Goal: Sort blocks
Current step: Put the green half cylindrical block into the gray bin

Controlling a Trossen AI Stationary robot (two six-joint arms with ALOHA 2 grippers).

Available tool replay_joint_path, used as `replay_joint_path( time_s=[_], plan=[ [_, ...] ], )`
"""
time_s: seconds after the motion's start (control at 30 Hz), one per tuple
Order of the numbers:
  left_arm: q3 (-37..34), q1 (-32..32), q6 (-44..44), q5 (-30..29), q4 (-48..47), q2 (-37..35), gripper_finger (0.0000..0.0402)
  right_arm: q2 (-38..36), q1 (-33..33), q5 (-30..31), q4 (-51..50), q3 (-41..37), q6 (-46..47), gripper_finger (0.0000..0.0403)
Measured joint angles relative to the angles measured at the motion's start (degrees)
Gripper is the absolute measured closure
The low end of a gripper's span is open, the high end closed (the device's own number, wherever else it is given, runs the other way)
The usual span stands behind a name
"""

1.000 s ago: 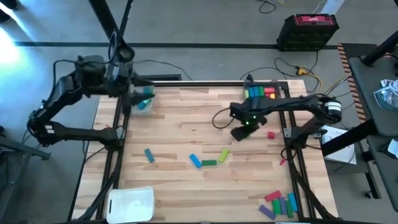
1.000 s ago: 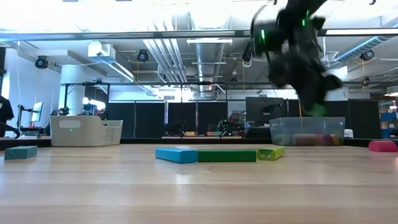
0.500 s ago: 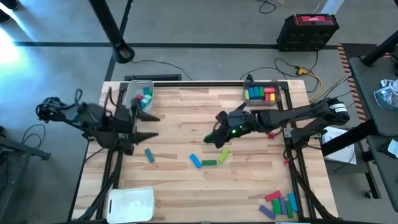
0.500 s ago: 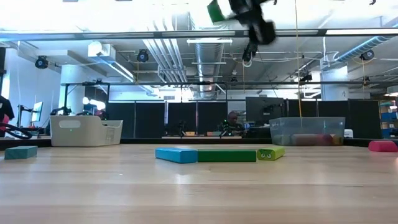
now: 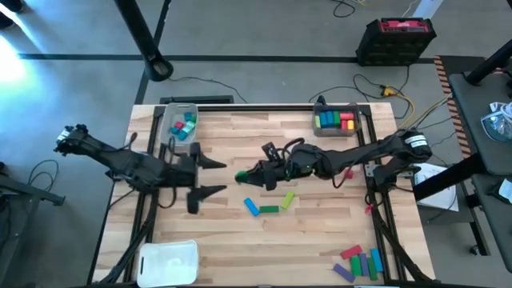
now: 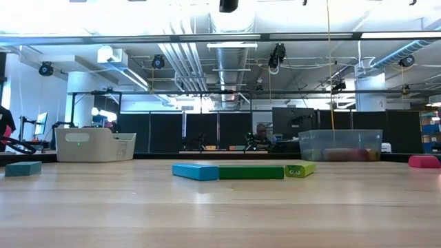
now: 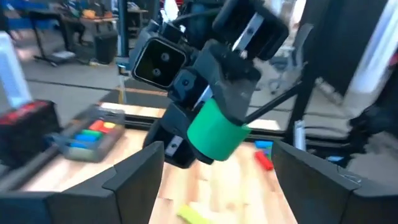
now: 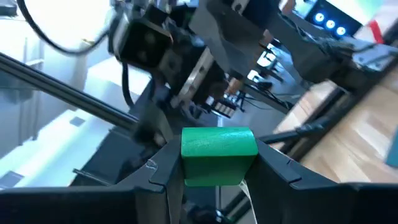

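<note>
My right gripper [image 5: 248,174] hangs high over the table's middle, shut on a green block [image 7: 214,130]. My left gripper [image 5: 222,177] faces it from the table's left, open, its fingertips just short of the block and apart from it. On the wood below lie a blue block [image 5: 252,206], a green bar [image 5: 269,210] and a yellow-green block [image 5: 288,198], end to end. A teal block [image 6: 23,168] lies farther left and a red one [image 5: 348,173] to the right. My right gripper pinches the green block's two opposite sides [image 8: 219,163] between its two fingers. The fingers lie about level and point toward the table's left. The block's free end [image 7: 217,140] sticks out past the fingertips. It is lifted well clear of the table.
A clear tray [image 5: 170,120] with teal blocks stands at the far left, and a tray [image 5: 358,118] with mixed coloured blocks at the far right. A white bin [image 5: 168,262] sits at the near left. Several loose blocks [image 5: 360,262] lie at the near right corner.
My right gripper has carried the green block up and toward the table's left, rising out of the low view. My left gripper has left the far-left tray, come toward the near edge and then swung right to face the block.
</note>
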Motion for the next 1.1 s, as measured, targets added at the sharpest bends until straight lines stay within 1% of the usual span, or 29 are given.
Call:
replay_joint_path(
  time_s=[0.17,0.3,0.5,0.63,0.73,0.87,0.97,1.1],
  plan=[
    [4.3,0.0,6.4,-1.2,-0.5,4.6,0.0114,-0.4,-0.8,-1.1,-0.3,2.5,-1.7,0.0278],
    [7.0,0.8,8.8,-0.9,-0.4,6.7,0.0113,-0.5,-1.5,-7.7,-1.2,4.1,-2.7,0.0278],
    [11.2,1.2,14.8,1.0,-1.4,11.1,0.0113,-0.6,-1.5,-12.0,-8.5,5.5,-2.6,0.0278],
    [15.1,1.3,16.7,3.8,-6.6,14.3,0.0113,-0.6,-1.3,-12.3,-9.7,5.7,-2.8,0.0278],
    [18.6,1.2,18.1,5.4,-11.4,16.9,0.0113,-0.6,-1.3,-13.8,-9.7,5.7,-2.7,0.0278],
    [24.1,1.2,18.2,6.4,-18.9,19.7,0.0117,-0.6,-0.9,-14.4,-9.5,5.7,-2.7,0.0278],
    [27.0,0.8,18.1,6.3,-23.2,21.2,0.013,-0.6,-0.3,-14.5,-9.7,5.7,-2.7,0.0278],
    [29.1,0.6,18.3,6.4,-23.1,22.8,0.0158,-0.6,0.3,-14.6,-9.1,5.7,-2.8,0.0278]
  ],
)
